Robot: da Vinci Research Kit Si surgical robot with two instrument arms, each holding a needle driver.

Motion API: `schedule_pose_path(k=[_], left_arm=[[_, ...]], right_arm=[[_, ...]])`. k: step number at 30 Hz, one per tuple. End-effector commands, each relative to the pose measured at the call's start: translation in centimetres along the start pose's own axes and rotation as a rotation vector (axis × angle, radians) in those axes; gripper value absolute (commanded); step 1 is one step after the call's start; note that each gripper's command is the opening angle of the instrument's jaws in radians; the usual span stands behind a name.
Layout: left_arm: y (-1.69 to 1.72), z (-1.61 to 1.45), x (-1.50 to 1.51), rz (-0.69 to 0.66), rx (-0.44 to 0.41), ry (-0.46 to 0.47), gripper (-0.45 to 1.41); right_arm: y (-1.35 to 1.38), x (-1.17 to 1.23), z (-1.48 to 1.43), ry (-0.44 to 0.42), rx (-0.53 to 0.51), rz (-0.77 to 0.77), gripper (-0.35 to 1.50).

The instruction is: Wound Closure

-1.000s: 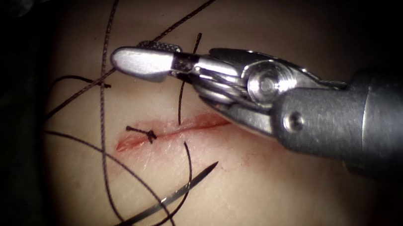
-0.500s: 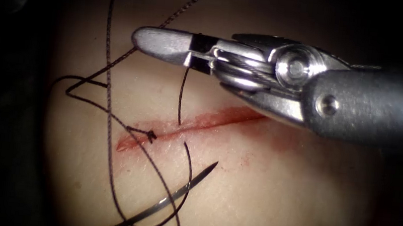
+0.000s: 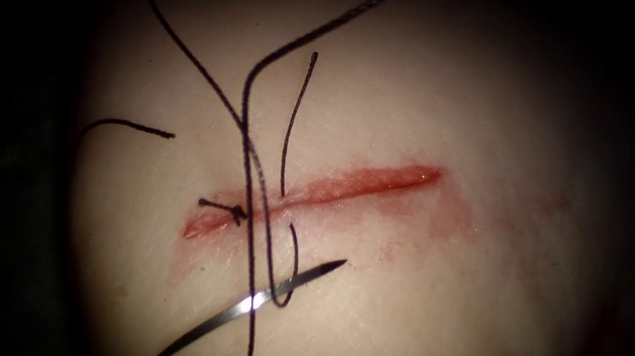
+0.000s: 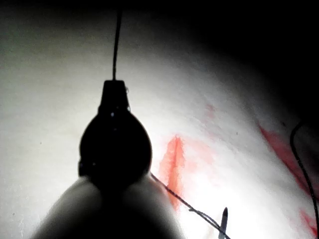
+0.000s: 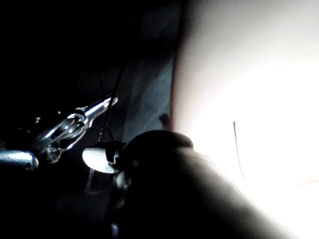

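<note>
**A:** Where is the needle [image 3: 249,304]?

**B:** It lies flat and free on the tissue [image 3: 461,311], below the cut [image 3: 332,187] and toward its left end. Its tip points up and right. It is not in the tissue, and neither tool has it.

**A:** And the tools?

**B:** In its wrist view the left tool [image 4: 113,89] appears clamped on the thread [image 3: 249,116]; a strand runs straight out of its closed tip. The right tool [image 5: 99,158] is a dark shape in its own wrist view, and I can't tell what it holds. A second ago it gripped thread over the cut, and it has since drawn away up and right.

**A:** So which step is this?

**B:** Pulling thread through, I'd judge. The slack loops that lay on the left are now two straighter strands that cross, running from the upper right and upper left down across the cut and over the needle. One knot [image 3: 235,211] sits at the cut's left end, and the rest of the cut is open.

**A:** What does the next move call for?

**B:** Taking up the slack gently, so the thread doesn't drag the loose needle or strain the knot.
</note>
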Motion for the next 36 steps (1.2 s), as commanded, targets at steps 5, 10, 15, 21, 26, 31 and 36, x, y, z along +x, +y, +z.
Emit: schedule_pose_path(k=[5,10,15,21,26,31,36], left_arm=[[-0.04,-0.01,0.00,0.028,0.060,0.005,-0.45],[-0.07,-0.05,0.01,0.076,0.119,0.010,-0.45],[-0.05,-0.05,0.01,0.055,0.089,-0.005,-0.45],[0.03,-0.11,0.14,0.007,-0.020,0.055,-0.45],[0.15,-0.08,0.21,-0.095,-0.266,0.130,-0.45],[0.23,-0.03,0.22,-0.206,-0.447,0.183,-0.45],[0.34,0.05,0.15,-0.214,-0.513,0.160,-0.45]], right_arm=[[-0.14,0.25,-0.17,-0.009,0.012,-0.127,-0.35],[-0.14,0.37,-0.42,0.006,-0.027,-0.174,-0.35],[-0.04,0.36,-0.58,-0.052,-0.081,-0.198,-0.35],[0.15,0.10,-0.95,-0.208,-0.192,-0.247,-0.35],[0.49,-0.38,-1.10,-0.372,-0.282,-0.311,-0.35],[0.85,-0.71,-1.27,-0.444,-0.306,-0.359,0.05],[0.96,-0.48,-1.31,-0.436,-0.300,-0.419,0.51]])
